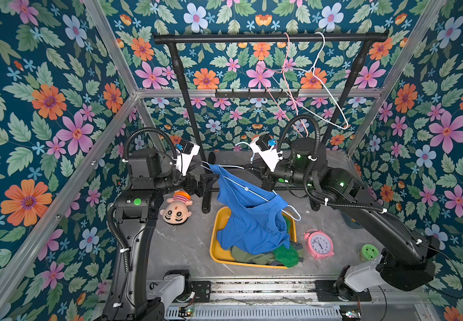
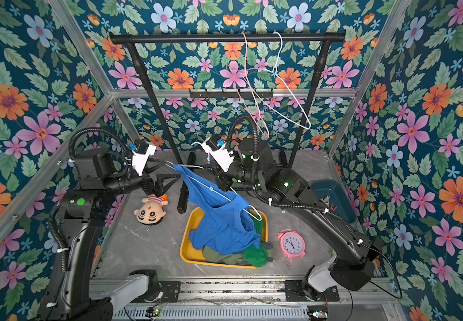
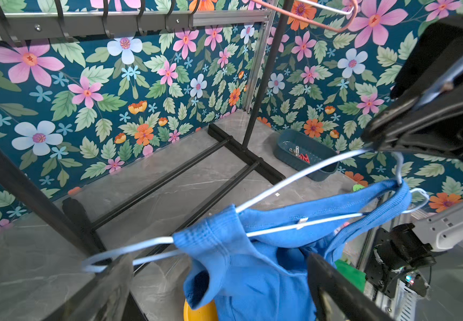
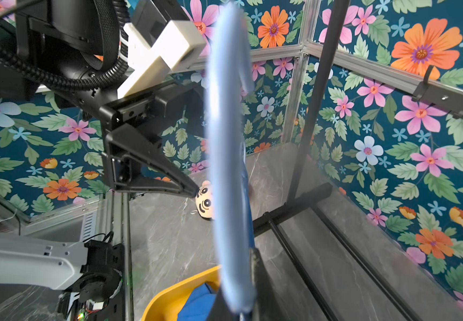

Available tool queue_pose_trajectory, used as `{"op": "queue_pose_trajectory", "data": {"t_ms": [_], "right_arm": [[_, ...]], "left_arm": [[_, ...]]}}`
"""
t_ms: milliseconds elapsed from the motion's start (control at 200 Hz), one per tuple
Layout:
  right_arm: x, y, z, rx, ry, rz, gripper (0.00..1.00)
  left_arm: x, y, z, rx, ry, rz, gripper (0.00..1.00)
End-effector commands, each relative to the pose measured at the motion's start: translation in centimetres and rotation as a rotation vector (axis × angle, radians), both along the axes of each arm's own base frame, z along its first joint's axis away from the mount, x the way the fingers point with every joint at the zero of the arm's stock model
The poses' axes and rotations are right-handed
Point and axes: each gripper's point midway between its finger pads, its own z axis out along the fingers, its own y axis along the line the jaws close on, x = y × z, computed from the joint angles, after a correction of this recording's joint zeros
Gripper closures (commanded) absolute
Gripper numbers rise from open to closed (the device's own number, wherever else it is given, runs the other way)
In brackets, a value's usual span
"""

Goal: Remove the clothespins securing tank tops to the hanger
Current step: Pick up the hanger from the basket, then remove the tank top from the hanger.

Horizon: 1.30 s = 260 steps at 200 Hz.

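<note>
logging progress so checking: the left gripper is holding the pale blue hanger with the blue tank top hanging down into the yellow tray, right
No, the right gripper is shut on the hanger; the left wrist view shows it, and the left gripper stands open. The blue tank top does hang from it down into the yellow tray.

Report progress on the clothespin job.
Done: green top and olive top lie in the yellow tray; red clothespins sit in the teal bin. In hand: right gripper shut on the hanger carrying the blue top; left gripper open. Left: maybe nothing; no pin shows on it.
</note>
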Motion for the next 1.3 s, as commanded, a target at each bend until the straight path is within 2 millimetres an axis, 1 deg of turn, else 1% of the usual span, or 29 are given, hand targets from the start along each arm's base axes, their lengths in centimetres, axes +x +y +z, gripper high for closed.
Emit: {"op": "queue_pose_trajectory", "data": {"t_ms": [0, 55, 150, 335, 510, 615, 735, 915, 1025, 1140, 1180, 1295], "right_arm": [[0.1, 0.4, 2.1, 0.028, -0.092, -0.022, 1.0], [-0.2, 0.6, 2.2, 0.029, -0.092, -0.016, 1.0], [-0.4, 0.6, 2.3, 0.022, -0.095, -0.013, 1.0], [-1.0, 0.4, 1.9, 0.004, -0.092, 0.006, 1.0], [-2.4, 0.7, 1.5, -0.002, -0.086, 0.051, 1.0], [-3.0, 0.9, 1.6, -0.003, -0.091, 0.065, 1.0], [-3.5, 1.2, 1.7, -0.012, -0.106, 0.073, 1.0], [-4.4, 1.8, 1.5, -0.028, -0.117, 0.098, 1.0], [-5.1, 2.2, 1.3, -0.035, -0.123, 0.121, 1.0], [-5.5, 2.3, 1.2, -0.049, -0.131, 0.126, 1.0], [-5.5, 2.3, 1.1, -0.055, -0.135, 0.124, 1.0], [-5.5, 2.0, 0.8, -0.077, -0.137, 0.115, 1.0]], "left_arm": [[0.2, 0.2, -1.2, 0.038, 0.006, 0.012, 0.0], [0.1, 0.0, -1.7, 0.038, 0.014, 0.003, 0.0], [0.6, 0.1, -2.2, 0.043, 0.02, 0.016, 0.0], [1.0, 0.1, -1.5, 0.028, 0.004, 0.029, 0.0], [1.5, 0.2, -1.8, 0.025, 0.009, 0.04, 0.0], [1.8, 0.5, -1.7, 0.028, 0.007, 0.07, 0.0], [2.1, 0.7, -1.4, 0.024, 0.004, 0.087, 0.0], [2.3, 0.6, -1.6, 0.014, 0.01, 0.083, 0.02], [2.6, 0.7, -2.0, 0.01, 0.021, 0.091, 0.08], [2.7, 0.8, -2.3, 0.012, 0.027, 0.103, 0.2], [2.8, 0.9, -2.3, 0.013, 0.028, 0.109, 0.25], [3.0, 1.2, -2.0, 0.014, 0.02, 0.124, 0.47]]}}
